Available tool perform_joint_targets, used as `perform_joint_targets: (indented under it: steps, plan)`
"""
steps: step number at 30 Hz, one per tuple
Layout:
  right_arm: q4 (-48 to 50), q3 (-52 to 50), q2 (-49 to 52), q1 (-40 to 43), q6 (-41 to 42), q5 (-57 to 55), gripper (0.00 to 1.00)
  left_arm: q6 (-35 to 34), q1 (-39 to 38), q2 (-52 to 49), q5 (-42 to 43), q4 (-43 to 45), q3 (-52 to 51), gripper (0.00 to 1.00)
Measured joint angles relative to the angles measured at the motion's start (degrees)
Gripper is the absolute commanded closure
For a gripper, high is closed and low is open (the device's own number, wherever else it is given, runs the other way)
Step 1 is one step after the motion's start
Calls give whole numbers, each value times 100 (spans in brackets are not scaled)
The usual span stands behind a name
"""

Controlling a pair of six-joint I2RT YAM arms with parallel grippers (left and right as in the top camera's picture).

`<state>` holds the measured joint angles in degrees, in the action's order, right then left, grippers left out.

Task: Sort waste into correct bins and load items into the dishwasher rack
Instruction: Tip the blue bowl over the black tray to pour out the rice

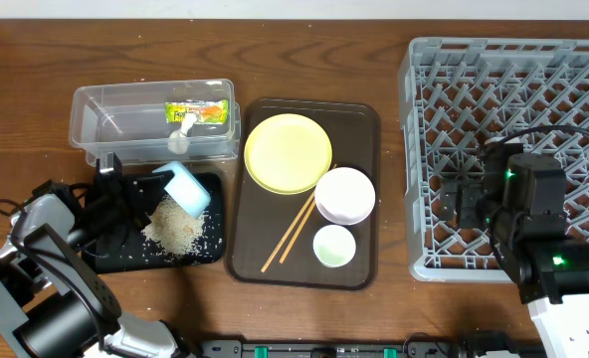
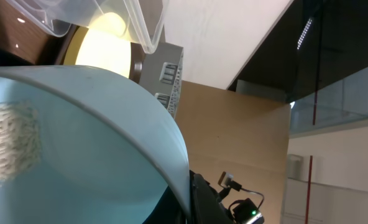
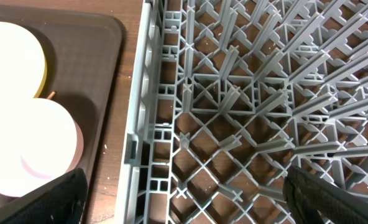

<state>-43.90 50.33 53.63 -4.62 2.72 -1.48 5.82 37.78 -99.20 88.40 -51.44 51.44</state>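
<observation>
Overhead alone, rice [image 1: 175, 231] shows on the black tray [image 1: 201, 255].

A dark wooden table [image 1: 304, 40] carries four things. A brown serving tray [image 1: 250, 224] lies near its middle. Just left of it sit a clear tub [image 1: 125, 109] at the back and a black tray [image 1: 215, 214] in front, while a large grey rack [image 1: 444, 89] stands to its right across a strip of bare wood.

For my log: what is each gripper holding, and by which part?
Left gripper pinches the light blue bowl by its rim, tipped over the black tray. Right gripper is open, holding nothing.
</observation>
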Motion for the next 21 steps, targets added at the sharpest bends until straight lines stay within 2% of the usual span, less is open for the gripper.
perform_joint_targets:
  steps: [3, 8, 13, 21]
  plan:
    - [-2, 0, 0, 0, 0, 0, 1, 275, 0, 0, 2, 2, 0, 94]
    - [0, 0, 0, 0, 2, 2, 1, 1412, 0, 0, -7, -157, 0, 94]
    - [-2, 0, 0, 0, 2, 2, 1, 2238, 0, 0, -7, -188, 0, 94]
    - [-9, 0, 0, 0, 2, 2, 1, 2907, 0, 0, -7, -192, 0, 94]
